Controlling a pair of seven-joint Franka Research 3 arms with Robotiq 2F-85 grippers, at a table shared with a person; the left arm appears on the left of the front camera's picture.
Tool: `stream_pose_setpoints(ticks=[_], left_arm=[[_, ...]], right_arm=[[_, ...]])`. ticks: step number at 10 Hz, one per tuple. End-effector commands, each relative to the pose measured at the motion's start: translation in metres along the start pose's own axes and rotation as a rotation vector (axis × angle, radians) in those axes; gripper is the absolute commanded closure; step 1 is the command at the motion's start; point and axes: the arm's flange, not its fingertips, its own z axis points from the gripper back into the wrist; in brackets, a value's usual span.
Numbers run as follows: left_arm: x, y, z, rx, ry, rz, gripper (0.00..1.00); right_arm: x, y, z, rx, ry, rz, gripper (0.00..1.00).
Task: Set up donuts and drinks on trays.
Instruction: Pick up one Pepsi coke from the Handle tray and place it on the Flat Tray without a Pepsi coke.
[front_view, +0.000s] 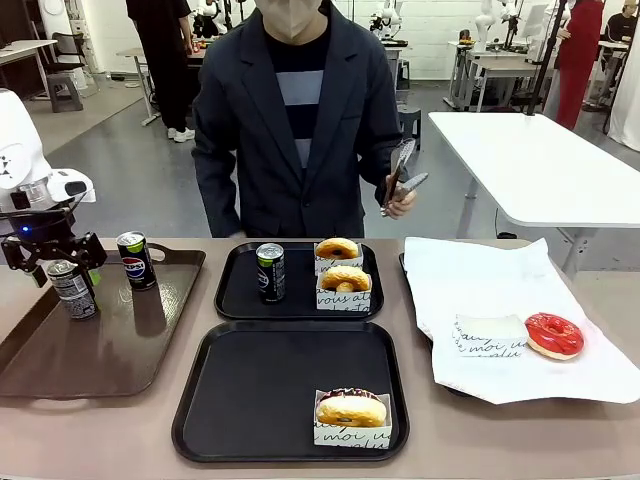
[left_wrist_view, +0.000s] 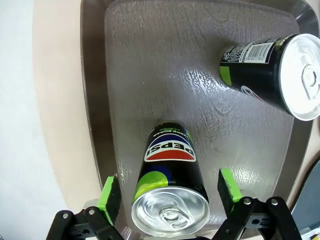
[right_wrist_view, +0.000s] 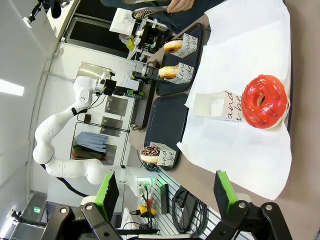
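My left gripper (front_view: 60, 268) (left_wrist_view: 170, 194) is open, its green pads (left_wrist_view: 111, 199) standing on either side of a dark Pepsi can (front_view: 73, 290) (left_wrist_view: 169, 200) with gaps to both. A second can (front_view: 135, 260) (left_wrist_view: 280, 70) stands nearby. The far black tray (front_view: 235, 292) holds a third can (front_view: 270, 272) and two golden donuts (front_view: 337, 249) (front_view: 345, 280) in sleeves. On the near black tray (front_view: 260, 390) sits one sleeved donut (front_view: 350, 408). My right gripper (right_wrist_view: 166, 195) hangs open off to the side of the white paper, with the red donut (front_view: 553, 335) (right_wrist_view: 265, 102) ahead of it.
Both left-hand cans stand on a long brown tray (front_view: 100, 350) (left_wrist_view: 165, 75). The red donut and an empty paper sleeve (front_view: 488, 335) (right_wrist_view: 214, 105) lie on a white paper sheet (front_view: 480, 275). The person at the far side holds metal tongs (front_view: 400, 172).
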Motion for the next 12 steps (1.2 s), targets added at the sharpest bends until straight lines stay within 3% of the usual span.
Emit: stream_pose_setpoints(ticks=[1, 2, 3, 4, 5, 7, 8, 10, 12], left_arm=[[-0.007, 0.004, -0.002, -0.026, -0.026, -0.020, 0.00], [-0.006, 0.003, -0.002, -0.019, -0.024, -0.026, 0.00], [-0.005, 0.002, -0.003, -0.014, -0.029, -0.023, 0.53], [-0.006, 0.002, -0.004, -0.015, -0.035, -0.024, 0.55], [-0.007, 0.003, -0.004, -0.018, -0.052, -0.017, 1.00], [-0.003, 0.003, -0.004, -0.023, -0.077, -0.009, 1.00], [-0.002, 0.002, -0.004, -0.020, -0.079, -0.010, 0.79], [-0.004, 0.002, -0.006, -0.010, -0.074, -0.018, 1.00], [-0.008, 0.000, 0.009, -0.023, -0.061, -0.019, 1.00]], right_arm=[[0.002, -0.001, 0.000, 0.017, -0.011, 0.018, 0.00], [0.002, -0.001, 0.000, 0.017, -0.011, 0.018, 0.00], [0.002, -0.001, 0.000, 0.017, -0.011, 0.018, 0.00], [0.002, -0.001, 0.000, 0.017, -0.011, 0.018, 0.00], [0.002, -0.001, 0.000, 0.017, -0.011, 0.018, 0.00], [0.002, -0.001, 0.000, 0.017, -0.011, 0.018, 0.00], [0.002, -0.001, 0.000, 0.017, -0.011, 0.018, 0.00], [0.002, -0.001, 0.000, 0.017, -0.011, 0.018, 0.00], [0.002, -0.001, 0.000, 0.017, -0.011, 0.018, 0.00]])
